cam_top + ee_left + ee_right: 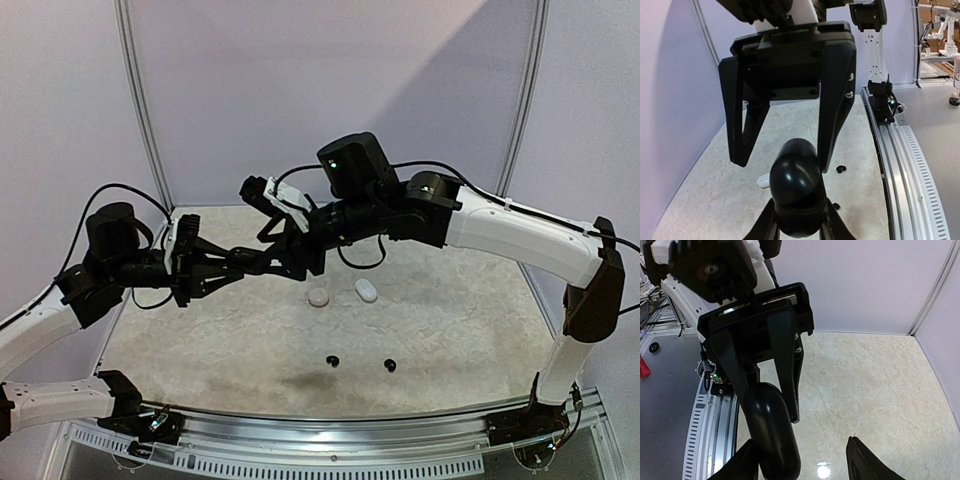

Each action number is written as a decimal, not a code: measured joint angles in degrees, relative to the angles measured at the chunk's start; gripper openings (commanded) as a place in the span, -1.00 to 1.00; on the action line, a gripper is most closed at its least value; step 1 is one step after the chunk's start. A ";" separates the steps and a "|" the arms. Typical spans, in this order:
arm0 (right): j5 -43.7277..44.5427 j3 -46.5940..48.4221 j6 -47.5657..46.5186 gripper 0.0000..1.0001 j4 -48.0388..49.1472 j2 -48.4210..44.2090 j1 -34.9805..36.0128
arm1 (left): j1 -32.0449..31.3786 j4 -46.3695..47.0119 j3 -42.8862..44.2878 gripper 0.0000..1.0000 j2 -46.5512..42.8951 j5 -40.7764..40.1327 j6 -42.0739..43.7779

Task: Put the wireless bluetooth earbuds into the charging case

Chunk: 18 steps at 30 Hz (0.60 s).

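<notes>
1. One black charging case: raised above the counter, clamped in the left gripper.
2. Facing it, right gripper: jaws wide, straddling the case, holding nothing.
3. Two black earbuds: on the counter, below the case.
4. Two white pieces, possibly cases: on the counter beneath the case.

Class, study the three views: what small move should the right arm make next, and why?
Probably draw the right gripper back from the black case: its jaws stand open while the left gripper holds the case aloft, and two black earbuds lie loose on the table.
</notes>
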 measured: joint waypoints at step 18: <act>-0.20 -0.46 3.13 0.20 1.88 0.09 -1.62 | 0.00 3.85 -3.52 -1.00 -0.52 0.68 -6.43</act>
